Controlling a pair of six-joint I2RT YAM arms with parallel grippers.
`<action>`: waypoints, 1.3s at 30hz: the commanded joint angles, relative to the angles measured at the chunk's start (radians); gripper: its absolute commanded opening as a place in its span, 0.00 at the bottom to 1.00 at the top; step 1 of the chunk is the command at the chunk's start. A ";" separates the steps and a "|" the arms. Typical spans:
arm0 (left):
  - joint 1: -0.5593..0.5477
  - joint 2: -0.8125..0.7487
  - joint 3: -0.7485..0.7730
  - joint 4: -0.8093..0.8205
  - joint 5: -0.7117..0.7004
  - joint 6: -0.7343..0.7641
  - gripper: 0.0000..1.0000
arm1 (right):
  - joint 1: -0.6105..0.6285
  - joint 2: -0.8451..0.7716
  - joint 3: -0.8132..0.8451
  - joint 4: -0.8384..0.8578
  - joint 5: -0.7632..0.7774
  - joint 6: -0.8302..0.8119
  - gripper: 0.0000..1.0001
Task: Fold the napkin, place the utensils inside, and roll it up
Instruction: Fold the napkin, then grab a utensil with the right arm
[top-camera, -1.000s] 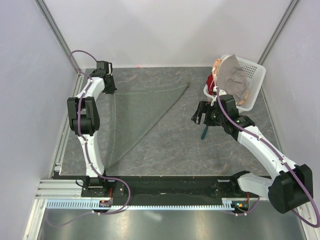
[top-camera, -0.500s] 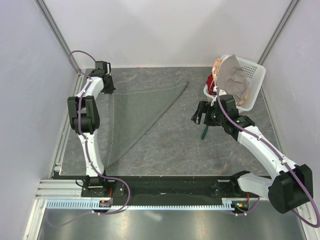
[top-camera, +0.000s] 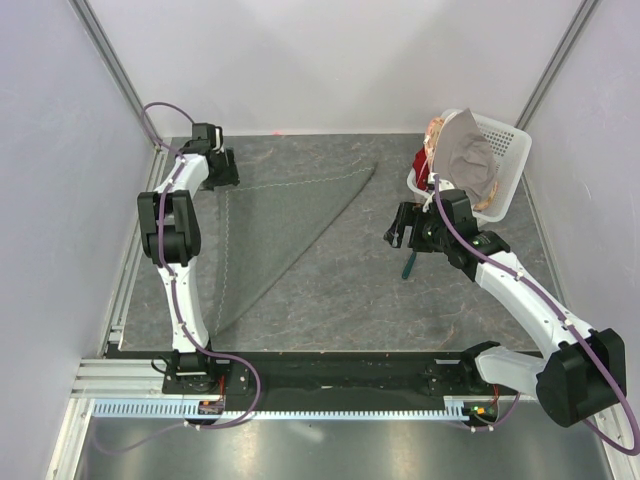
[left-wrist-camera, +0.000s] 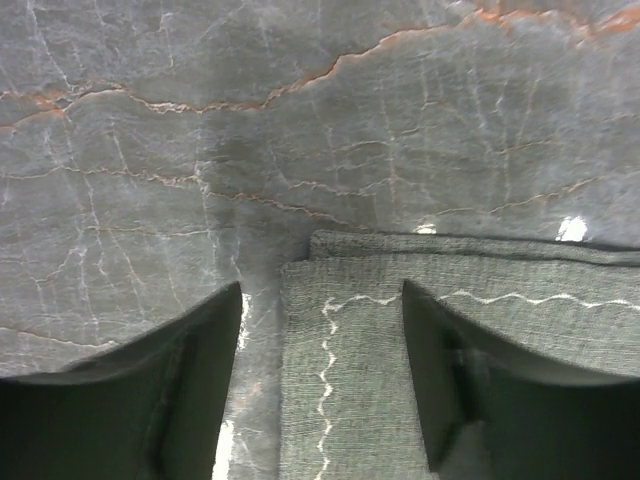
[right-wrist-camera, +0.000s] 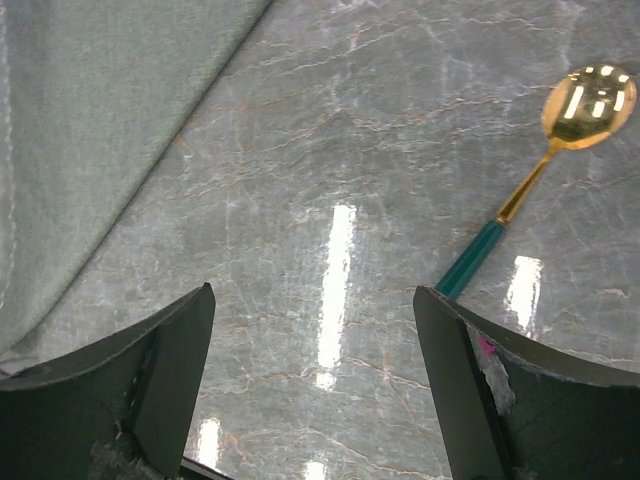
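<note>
Dark grey-green cloth, that big soft square napkin with the light stitched hem (top-camera: 280, 225), lay folded into a triangle on the left half of the dark marble-veined tabletop (top-camera: 350, 290). Its far-left corner sat right between my left gripper (left-wrist-camera: 320, 300) fingers. Those fingers were spread apart, one either side of the doubled corner, pinching nothing. My right gripper (right-wrist-camera: 312, 300) hung wide open and empty over bare table. The little spoon with the shiny gold bowl and slim teal handle (right-wrist-camera: 520, 192) lay just off to its right, well apart from the napkin.

So I'd call this the let-go at the end of the fold. To do it well I figured the left should lift straight up (any sideways drift and a finger would catch the hem and peel the top layer back). The two stacked corners looked slightly staggered in the wrist view, so a light pat might have helped. The right then needed to come down with its fingers across the teal handle, not the bowl.

Compared with a second earlier, the left fingers had gone from clamped on that corner to open. That arm had nudged a touch to the right. The napkin's far edge looked about the same, and the right arm and spoon hadn't budged.
</note>
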 joint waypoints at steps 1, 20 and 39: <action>-0.005 -0.093 0.038 0.001 0.021 0.021 0.79 | -0.004 -0.012 0.002 -0.041 0.083 0.026 0.89; -0.319 -0.733 -0.466 0.006 0.022 -0.105 0.87 | -0.016 0.246 -0.052 -0.015 0.237 0.095 0.75; -0.387 -0.883 -0.586 0.000 0.011 -0.172 0.88 | -0.006 0.493 0.005 0.020 0.195 0.164 0.00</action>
